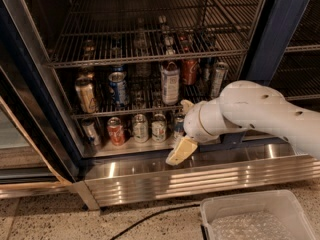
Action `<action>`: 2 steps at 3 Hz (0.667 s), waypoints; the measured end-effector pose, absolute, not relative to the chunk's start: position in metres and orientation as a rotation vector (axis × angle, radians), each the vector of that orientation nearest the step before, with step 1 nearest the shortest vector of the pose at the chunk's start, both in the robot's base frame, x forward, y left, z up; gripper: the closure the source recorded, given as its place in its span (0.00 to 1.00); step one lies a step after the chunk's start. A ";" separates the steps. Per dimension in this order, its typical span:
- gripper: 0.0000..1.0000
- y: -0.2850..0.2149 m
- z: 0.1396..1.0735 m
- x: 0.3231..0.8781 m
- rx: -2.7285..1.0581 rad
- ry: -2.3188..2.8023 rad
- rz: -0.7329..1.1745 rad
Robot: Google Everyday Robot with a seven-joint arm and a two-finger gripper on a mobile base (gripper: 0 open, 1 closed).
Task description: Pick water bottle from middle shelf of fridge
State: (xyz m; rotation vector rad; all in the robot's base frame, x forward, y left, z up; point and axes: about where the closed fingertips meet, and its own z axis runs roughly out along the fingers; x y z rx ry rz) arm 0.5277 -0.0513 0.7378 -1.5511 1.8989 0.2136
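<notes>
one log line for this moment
pale two-finger gripper: low by steel sill of blue-framed fridge | below silver wire middle shelf | grasp: not yet

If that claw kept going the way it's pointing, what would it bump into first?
Probably the steel sill of the fridge, just below the gripper; depth is unclear.
</notes>
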 end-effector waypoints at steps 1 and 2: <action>0.00 -0.051 0.738 0.528 -1.551 1.899 0.214; 0.00 -0.043 0.735 0.538 -1.484 1.878 0.221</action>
